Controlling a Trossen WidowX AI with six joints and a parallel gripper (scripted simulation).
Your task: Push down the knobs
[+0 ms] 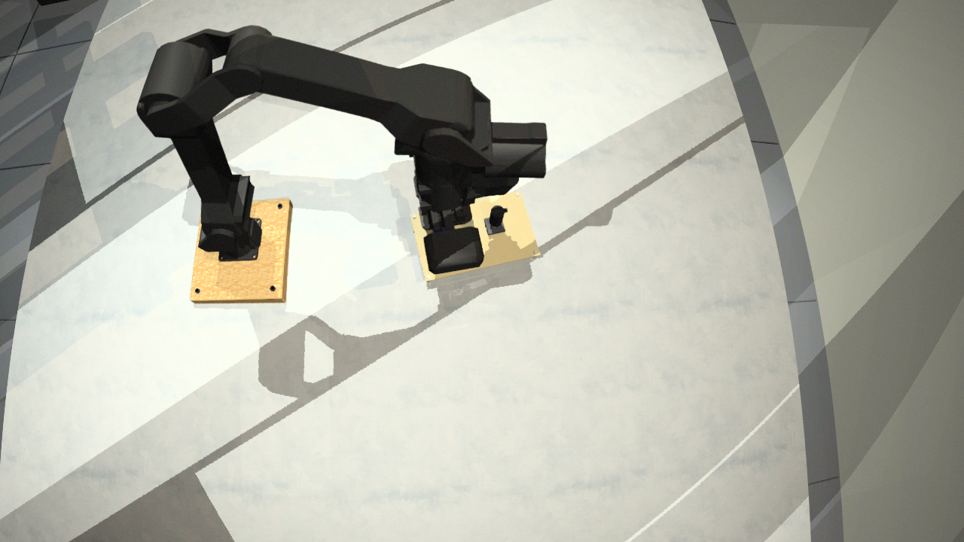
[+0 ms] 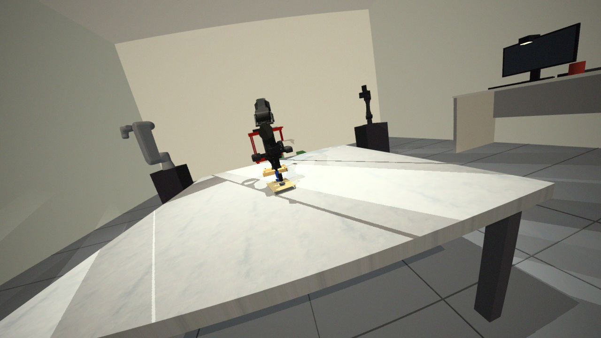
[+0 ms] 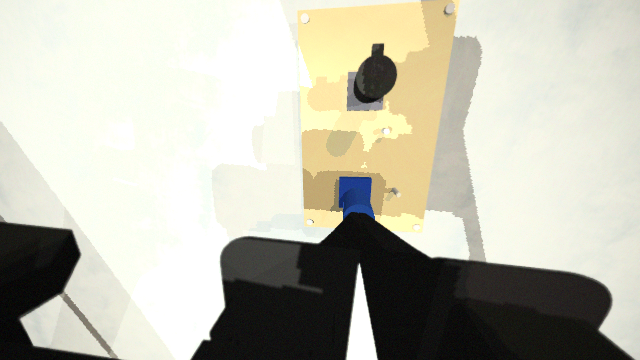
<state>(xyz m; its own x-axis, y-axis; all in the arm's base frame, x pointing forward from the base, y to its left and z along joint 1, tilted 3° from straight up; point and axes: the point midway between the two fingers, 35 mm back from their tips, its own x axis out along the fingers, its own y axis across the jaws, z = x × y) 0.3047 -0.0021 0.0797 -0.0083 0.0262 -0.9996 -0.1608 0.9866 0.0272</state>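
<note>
The tan circuit board (image 1: 522,241) (image 2: 275,188) (image 3: 325,40) stands on the table. A black knob with a side pointer (image 1: 497,214) (image 2: 280,177) (image 3: 378,75) stands above a grey square potentiometer (image 1: 495,226) (image 3: 354,106). A blue square potentiometer (image 3: 348,186) is at the board's other end, with a round blue part (image 3: 358,206) rising from it. My gripper (image 3: 357,220) is shut, with nothing seen between its fingers. Its tips are over the top of the round blue part and hide part of it. I cannot tell whether they touch it, or whether a gap remains beneath.
The arm's wooden base plate (image 1: 249,279) lies beside the board on the table (image 1: 606,404) (image 2: 336,252). Small pale pins (image 3: 386,131) (image 3: 395,192) stand on the board near the potentiometers. The black knob rises close beside my gripper.
</note>
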